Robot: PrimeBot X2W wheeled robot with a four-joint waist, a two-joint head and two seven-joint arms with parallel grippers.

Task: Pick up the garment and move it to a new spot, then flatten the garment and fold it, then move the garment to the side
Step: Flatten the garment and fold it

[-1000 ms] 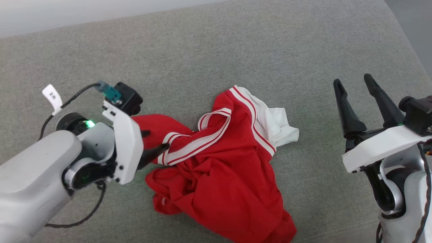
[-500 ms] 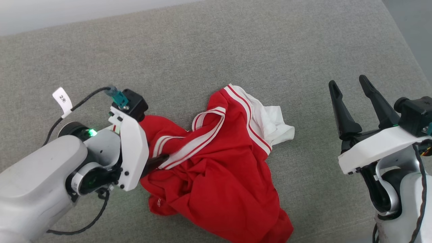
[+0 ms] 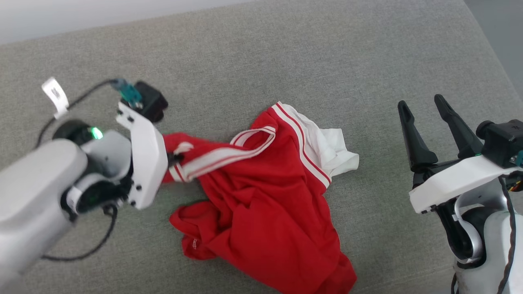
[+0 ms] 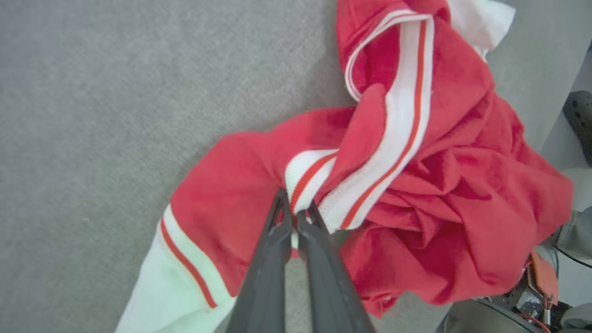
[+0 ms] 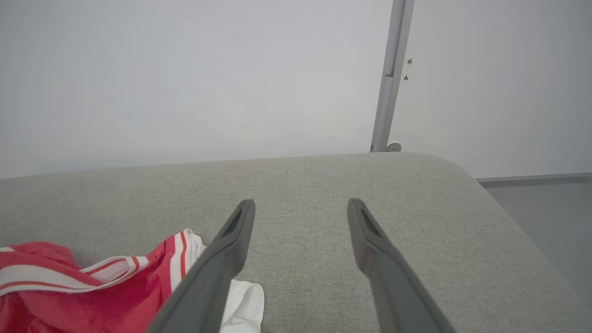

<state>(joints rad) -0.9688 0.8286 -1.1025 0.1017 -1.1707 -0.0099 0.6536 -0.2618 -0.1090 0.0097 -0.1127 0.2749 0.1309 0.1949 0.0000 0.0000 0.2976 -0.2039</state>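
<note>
Watching this remotely and I'm reading the garment (image 3: pixel 265 204) as light, floppy cotton: no stiffness at all, so it's sagging and bunching wherever it isn't being supported. It's lying in a crumpled heap around the middle of the grey cushion (image 3: pixel 286 53), spilling toward the cushion's near edge. The left end effector (image 3: pixel 175 157), working over the cushion's left half, is clamping down on a fold of the striped trim (image 3: pixel 229 155). In the left wrist view the fingers are pressing nearly together with white-and-red ribbing pinched at the tips. That ribbed band is looking like the best place to grab, I think, since it's thicker and less slippery than the plain red body. A one-point pinch is probably just going to drag the rest along as a rope, though. The right end effector (image 3: pixel 421 106) is hanging over the cushion's right side with its fingers spread wide and nothing in them. As for heading, the heap's long axis is running diagonally, from the pinched trim on the cushion's left down toward its near right. One white sleeve (image 3: pixel 335 147) is poking out toward the cushion's far right. No number or lettering is showing, so I'm not able to tell front from back.
</note>
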